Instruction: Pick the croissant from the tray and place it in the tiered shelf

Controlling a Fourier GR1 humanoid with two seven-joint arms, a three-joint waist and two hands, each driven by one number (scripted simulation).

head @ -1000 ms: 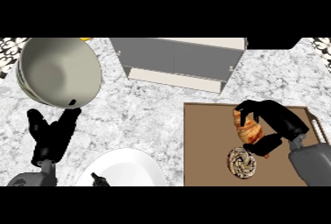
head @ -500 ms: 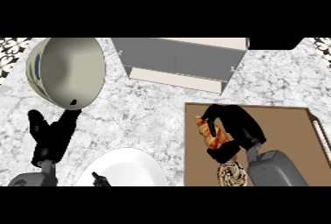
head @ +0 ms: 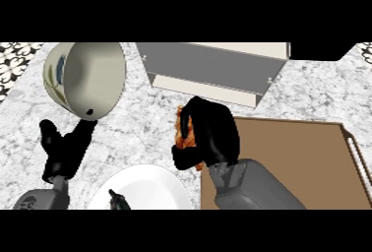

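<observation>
The golden-brown flaky croissant (head: 186, 134) was held in the black right hand (head: 211, 135), whose fingers and thumb were curled round it so that only its left edge could be seen. The hand and pastry were found above the marbled grey-white stone counter (head: 138, 125), just off the left edge of the flat brown rectangular tray (head: 305, 157) and just below the grey two-level metal shelf with a cream board (head: 214, 69). The croissant was no longer on the tray and had not been set on the shelf. The grey right forearm (head: 254, 189) was seen rising from the lower edge across the tray's left part.

The black left hand (head: 64, 150) was held at the left of the view, over the counter, its fingers straight and spread, with nothing in it. Above it, a large round grey-beige bowl (head: 87, 78) was seen tilted, its rim close to the fingertips. A round white plate (head: 156, 189) was placed at the lower edge, between the two forearms, with a small dark green object (head: 117, 200) on it, too small to be identified.
</observation>
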